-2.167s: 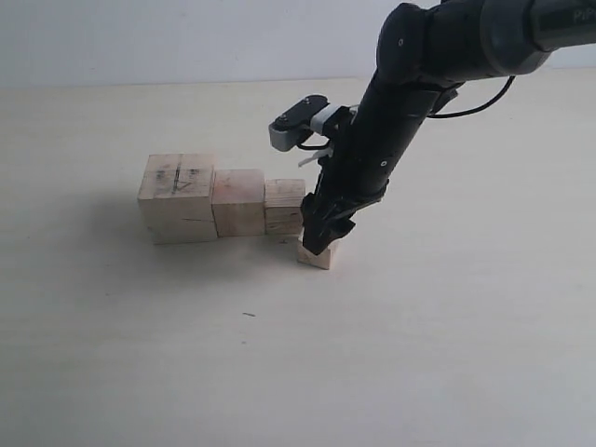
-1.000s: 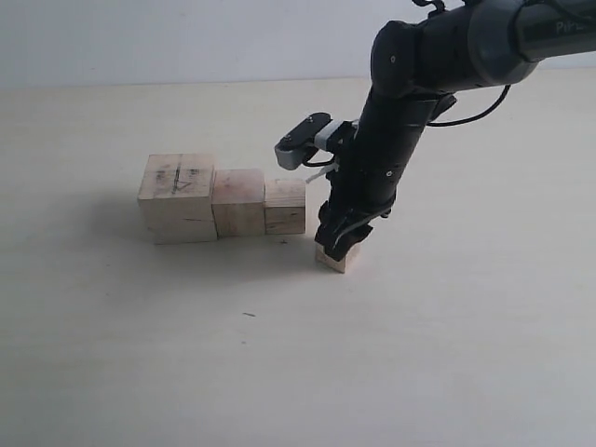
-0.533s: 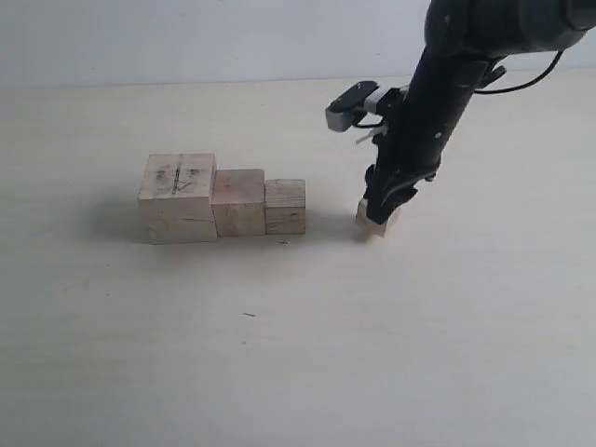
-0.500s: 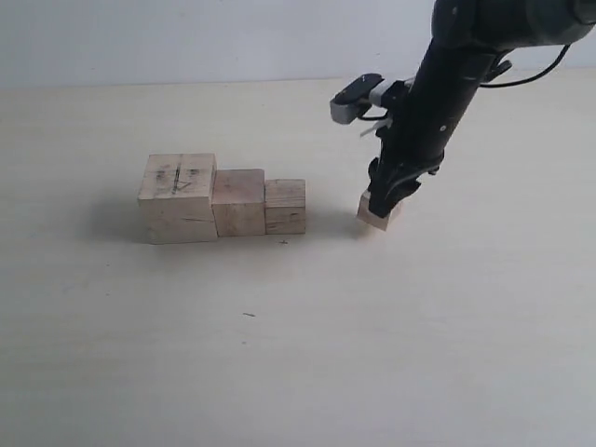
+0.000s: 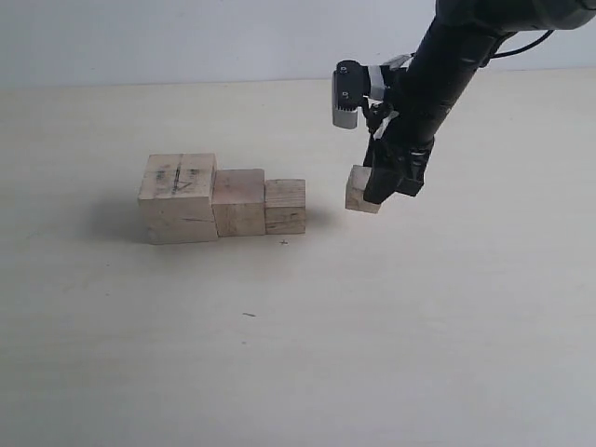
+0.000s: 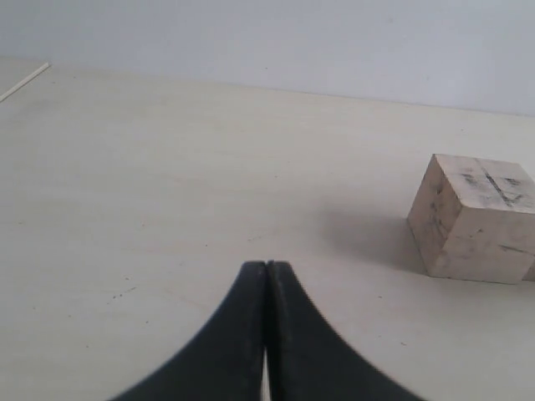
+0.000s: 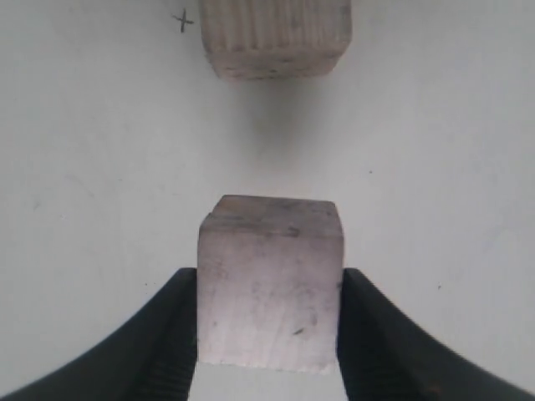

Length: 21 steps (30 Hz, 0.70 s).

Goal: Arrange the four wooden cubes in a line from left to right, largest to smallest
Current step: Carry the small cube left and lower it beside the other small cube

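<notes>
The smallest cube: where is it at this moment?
Exterior view: the right gripper holds the smallest cube right of the row's last cube, apart from it.

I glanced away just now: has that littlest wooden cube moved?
Yes. The smallest cube, gripped by the right end effector, has gone rightward, away from the row's end cube, and seems lifted off the table.
</notes>
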### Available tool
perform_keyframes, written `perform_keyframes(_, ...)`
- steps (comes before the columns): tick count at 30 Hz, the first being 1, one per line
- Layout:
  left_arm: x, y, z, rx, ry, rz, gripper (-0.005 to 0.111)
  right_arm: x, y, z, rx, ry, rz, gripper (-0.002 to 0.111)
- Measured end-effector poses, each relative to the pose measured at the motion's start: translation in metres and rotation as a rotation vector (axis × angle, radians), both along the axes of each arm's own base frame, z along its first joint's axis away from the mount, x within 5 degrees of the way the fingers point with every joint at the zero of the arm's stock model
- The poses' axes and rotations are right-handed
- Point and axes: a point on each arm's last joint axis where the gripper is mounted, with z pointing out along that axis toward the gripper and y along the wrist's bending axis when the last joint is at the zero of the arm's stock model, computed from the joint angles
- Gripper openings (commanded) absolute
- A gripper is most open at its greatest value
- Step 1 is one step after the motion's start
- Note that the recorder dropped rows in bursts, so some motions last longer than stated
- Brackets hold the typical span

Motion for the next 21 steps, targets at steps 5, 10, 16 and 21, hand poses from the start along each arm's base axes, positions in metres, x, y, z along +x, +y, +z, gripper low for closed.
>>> perform_keyframes(5,0.0,0.0,0.0,0.0,0.0,0.0,0.0,0.005,0.002,0.001,0.024,-0.067,0.044,0.0)
perform_keyframes(10,0.0,0.0,0.0,0.0,0.0,0.0,0.0,0.011,0.007,-0.001,0.027,-0.032,0.04,0.0)
perform_keyframes(16,0.0,0.0,0.0,0.0,0.0,0.0,0.0,0.009,0.03,-0.011,-0.006,0.002,0.107,0.0)
perform_keyframes(21,0.0,0.0,0.0,0.0,0.0,0.0,0.0,0.007,0.048,-0.02,-0.057,-0.01,0.136,0.0)
